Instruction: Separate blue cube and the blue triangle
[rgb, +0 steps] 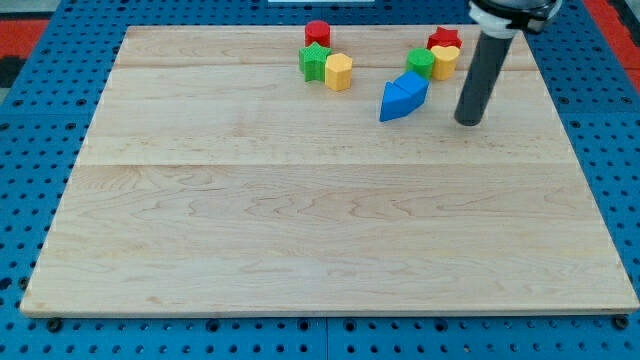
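Observation:
The blue cube (412, 85) and the blue triangle (394, 103) lie touching each other near the view's top, right of centre; the triangle is at the cube's lower left. My tip (467, 121) is moving over the board to the right of the pair, a short gap away from the cube and slightly lower in the view. It touches no block.
A green block (421, 62), a yellow block (445, 61) and a red star (444, 39) cluster just above the blue cube. Further left are a red cylinder (318, 32), a green star (314, 61) and a yellow block (339, 71). The wooden board (320, 220) lies on blue pegboard.

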